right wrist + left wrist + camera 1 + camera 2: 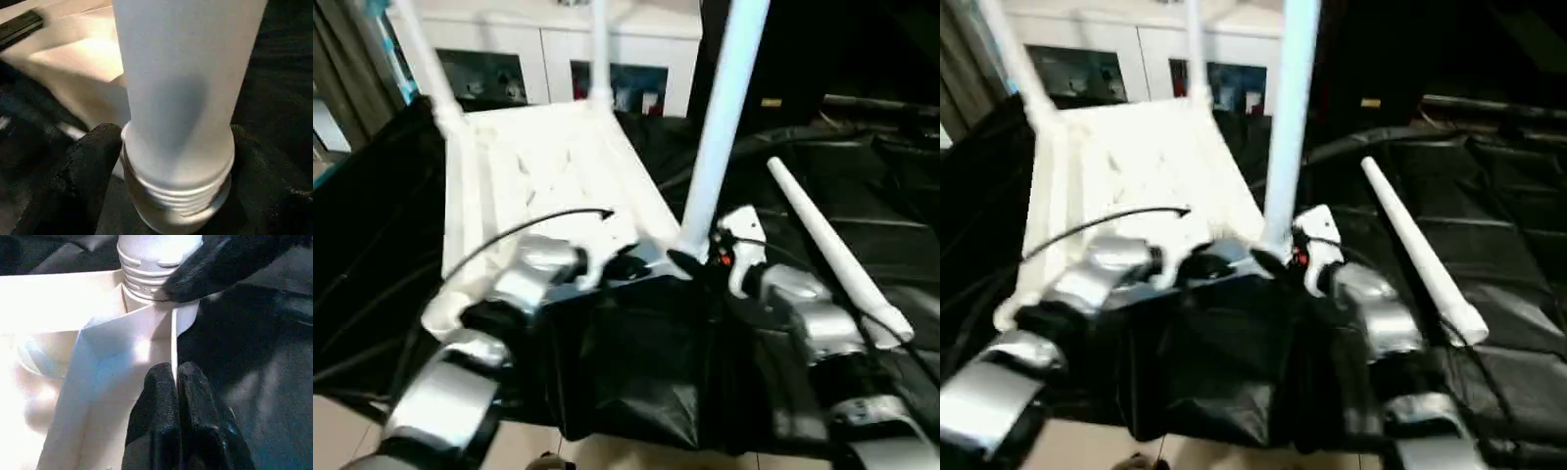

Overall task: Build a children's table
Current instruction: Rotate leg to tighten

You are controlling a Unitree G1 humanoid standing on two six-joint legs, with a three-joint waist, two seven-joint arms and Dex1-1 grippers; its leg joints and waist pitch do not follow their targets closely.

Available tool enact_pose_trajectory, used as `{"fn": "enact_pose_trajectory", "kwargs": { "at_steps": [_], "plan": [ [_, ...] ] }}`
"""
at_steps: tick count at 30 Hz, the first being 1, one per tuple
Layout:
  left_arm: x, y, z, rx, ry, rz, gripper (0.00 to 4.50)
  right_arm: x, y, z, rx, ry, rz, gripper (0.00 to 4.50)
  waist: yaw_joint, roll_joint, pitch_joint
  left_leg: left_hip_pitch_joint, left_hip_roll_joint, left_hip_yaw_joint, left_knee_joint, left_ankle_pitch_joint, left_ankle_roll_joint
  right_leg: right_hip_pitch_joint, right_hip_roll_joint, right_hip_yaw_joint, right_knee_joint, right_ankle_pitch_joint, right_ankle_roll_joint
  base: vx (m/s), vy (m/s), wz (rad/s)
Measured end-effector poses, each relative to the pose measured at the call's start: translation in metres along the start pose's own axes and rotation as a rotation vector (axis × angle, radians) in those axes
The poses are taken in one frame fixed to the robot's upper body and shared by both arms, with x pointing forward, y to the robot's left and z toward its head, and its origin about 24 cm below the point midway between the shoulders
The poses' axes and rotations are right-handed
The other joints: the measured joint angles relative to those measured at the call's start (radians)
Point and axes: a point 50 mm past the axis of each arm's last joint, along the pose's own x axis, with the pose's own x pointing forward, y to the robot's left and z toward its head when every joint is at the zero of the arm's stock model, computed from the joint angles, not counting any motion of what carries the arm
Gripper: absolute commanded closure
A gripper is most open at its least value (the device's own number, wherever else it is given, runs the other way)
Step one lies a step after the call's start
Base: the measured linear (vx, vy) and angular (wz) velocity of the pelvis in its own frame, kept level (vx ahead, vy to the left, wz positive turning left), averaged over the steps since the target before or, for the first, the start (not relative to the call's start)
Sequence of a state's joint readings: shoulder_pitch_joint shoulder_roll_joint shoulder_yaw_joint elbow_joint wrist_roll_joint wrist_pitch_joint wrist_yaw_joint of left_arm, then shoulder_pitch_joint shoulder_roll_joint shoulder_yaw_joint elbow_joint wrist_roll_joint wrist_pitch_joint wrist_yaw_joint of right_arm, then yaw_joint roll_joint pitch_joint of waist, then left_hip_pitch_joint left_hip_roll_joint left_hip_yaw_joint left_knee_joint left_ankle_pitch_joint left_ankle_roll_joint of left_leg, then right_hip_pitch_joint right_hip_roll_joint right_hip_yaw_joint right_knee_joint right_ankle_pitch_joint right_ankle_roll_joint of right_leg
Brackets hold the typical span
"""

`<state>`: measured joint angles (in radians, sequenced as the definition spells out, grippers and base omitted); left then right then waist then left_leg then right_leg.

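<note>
The children's table top (538, 166) lies upside down on the black-draped work table, its ribbed underside facing up. Two white legs (421, 49) (599, 49) stand in its far corner sockets. A third leg (720, 117) stands upright at the near right corner, and its threaded end (181, 196) sits at the socket. My right gripper (700, 259) grips this leg just above the thread, one black finger (93, 161) on each side. My left gripper (175, 374) is shut on the thin rim wall of the top next to that corner. A fourth leg (832, 250) lies loose to the right.
Black cloth (636, 372) hangs over the work table's near edge in front of my forearms. A thin black cable (509, 235) arcs over my left wrist. White cabinets (538, 59) stand behind the table. Light floor (342, 421) shows at the lower left.
</note>
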<state>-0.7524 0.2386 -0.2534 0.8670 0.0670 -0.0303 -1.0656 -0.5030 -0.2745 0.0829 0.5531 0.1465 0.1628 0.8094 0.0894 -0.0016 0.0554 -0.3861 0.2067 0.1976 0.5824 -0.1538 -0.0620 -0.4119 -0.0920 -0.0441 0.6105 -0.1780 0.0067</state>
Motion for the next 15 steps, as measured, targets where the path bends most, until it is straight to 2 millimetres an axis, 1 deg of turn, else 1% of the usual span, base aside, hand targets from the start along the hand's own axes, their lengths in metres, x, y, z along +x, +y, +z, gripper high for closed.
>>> {"fn": "enact_pose_trajectory", "kwargs": {
  "at_steps": [2,5,7,9,11,13,15],
  "plan": [
    [-0.008,-0.002,-0.003,0.014,-0.002,-0.063,4.50,-0.004,0.002,0.002,-0.021,0.002,0.077,0.87,0.001,0.000,0.000,-0.001,0.000,0.000,-0.001,0.000,0.000,-0.001,0.000,-0.001,0.000,0.000,0.000,0.000,0.000,0.00],
    [-0.016,-0.007,-0.006,0.025,-0.007,-0.150,4.50,-0.011,0.009,0.006,-0.071,0.013,0.204,0.87,0.015,0.001,0.000,-0.003,0.000,0.001,-0.001,0.000,0.000,-0.003,0.000,-0.001,0.000,-0.001,0.001,0.000,0.000,0.00],
    [-0.020,-0.008,-0.008,0.032,-0.004,-0.184,4.50,-0.016,0.009,0.008,-0.097,0.024,0.247,0.87,0.022,0.001,0.000,-0.003,0.000,0.001,0.000,0.000,0.000,-0.002,0.000,-0.001,0.000,0.000,0.000,0.000,0.000,0.00],
    [-0.023,-0.008,-0.010,0.033,-0.002,-0.196,4.50,-0.016,0.009,0.008,-0.097,0.025,0.255,0.87,0.024,0.000,0.001,-0.003,0.001,0.001,0.001,0.000,0.000,-0.002,0.000,-0.001,0.001,0.000,0.000,0.000,0.000,0.00],
    [-0.024,-0.008,-0.010,0.031,-0.004,-0.199,4.50,-0.016,0.010,0.008,-0.091,0.020,0.261,1.21,0.023,0.000,0.001,-0.003,0.001,0.001,0.002,0.000,0.000,-0.002,0.000,0.000,0.001,0.000,0.000,0.000,0.000,0.00],
    [-0.025,-0.008,-0.010,0.032,-0.004,-0.203,4.50,-0.016,0.011,0.008,-0.087,0.018,0.280,1.21,0.023,0.000,0.001,-0.003,0.000,0.001,0.002,0.000,0.000,-0.002,0.000,0.000,0.001,0.000,0.000,0.000,0.000,0.00],
    [-0.025,-0.009,-0.010,0.030,-0.004,-0.203,4.50,-0.015,0.012,0.007,-0.082,0.018,0.286,1.48,0.023,0.000,0.001,-0.003,0.001,0.001,0.001,0.000,0.000,-0.002,0.000,0.000,0.001,0.000,0.000,0.000,0.000,0.00]
  ]
}}
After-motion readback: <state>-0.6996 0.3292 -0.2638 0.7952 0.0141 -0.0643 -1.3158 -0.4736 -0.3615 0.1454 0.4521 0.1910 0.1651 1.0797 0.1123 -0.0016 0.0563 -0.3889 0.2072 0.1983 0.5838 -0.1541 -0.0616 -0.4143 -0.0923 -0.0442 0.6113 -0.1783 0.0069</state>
